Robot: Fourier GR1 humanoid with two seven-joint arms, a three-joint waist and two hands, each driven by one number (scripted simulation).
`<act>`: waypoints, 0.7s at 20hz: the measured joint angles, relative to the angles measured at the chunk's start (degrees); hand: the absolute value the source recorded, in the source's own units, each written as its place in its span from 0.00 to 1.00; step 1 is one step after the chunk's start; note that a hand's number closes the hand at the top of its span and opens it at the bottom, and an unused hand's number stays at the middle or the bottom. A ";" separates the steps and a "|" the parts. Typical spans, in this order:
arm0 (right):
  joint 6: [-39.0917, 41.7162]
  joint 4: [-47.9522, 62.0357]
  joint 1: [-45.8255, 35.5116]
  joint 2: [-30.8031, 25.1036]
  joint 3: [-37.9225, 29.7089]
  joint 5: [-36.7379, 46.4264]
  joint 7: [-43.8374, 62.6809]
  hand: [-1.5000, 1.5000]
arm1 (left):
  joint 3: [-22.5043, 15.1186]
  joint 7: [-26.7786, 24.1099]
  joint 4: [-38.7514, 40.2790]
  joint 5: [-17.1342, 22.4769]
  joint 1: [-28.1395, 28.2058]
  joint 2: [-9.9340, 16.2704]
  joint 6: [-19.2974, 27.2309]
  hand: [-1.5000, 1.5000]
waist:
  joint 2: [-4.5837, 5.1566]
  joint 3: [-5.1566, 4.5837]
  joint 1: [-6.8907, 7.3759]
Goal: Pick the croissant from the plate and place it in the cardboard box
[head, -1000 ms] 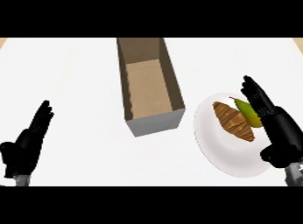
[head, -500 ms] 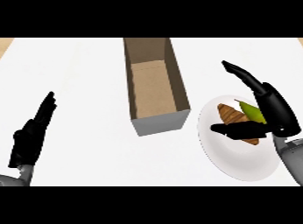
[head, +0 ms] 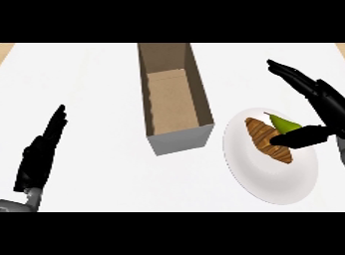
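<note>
One cam: head view, steep look-down on counter [head: 87, 99], forearms entering from bottom edge.

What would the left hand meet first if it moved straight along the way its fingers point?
Probably nothing: the left hand points up-right over bare counter, passing left of the cardboard box. Depth is unclear.

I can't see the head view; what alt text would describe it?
The robot's right hand hovers open over a white plate holding a croissant and a green pear. An open cardboard box stands left of the plate, and the left hand rests open at lower left.
</note>
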 measured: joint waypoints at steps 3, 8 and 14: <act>3.18 -1.17 -1.82 -5.24 2.47 5.45 3.45 0.00 | -0.04 0.55 -0.36 -0.24 0.13 -0.21 0.10 0.50 | -0.13 -0.06 -0.04; 11.70 -3.72 -4.61 -12.49 7.71 13.02 10.66 0.00 | 0.30 1.01 -0.98 -0.58 0.32 0.02 -0.02 0.50 | -0.22 -0.12 0.09; 20.91 -11.66 -3.62 -13.60 13.53 18.38 21.97 0.00 | 0.80 0.67 -0.48 -1.31 0.64 -0.84 -0.26 0.50 | -0.20 -0.06 -0.44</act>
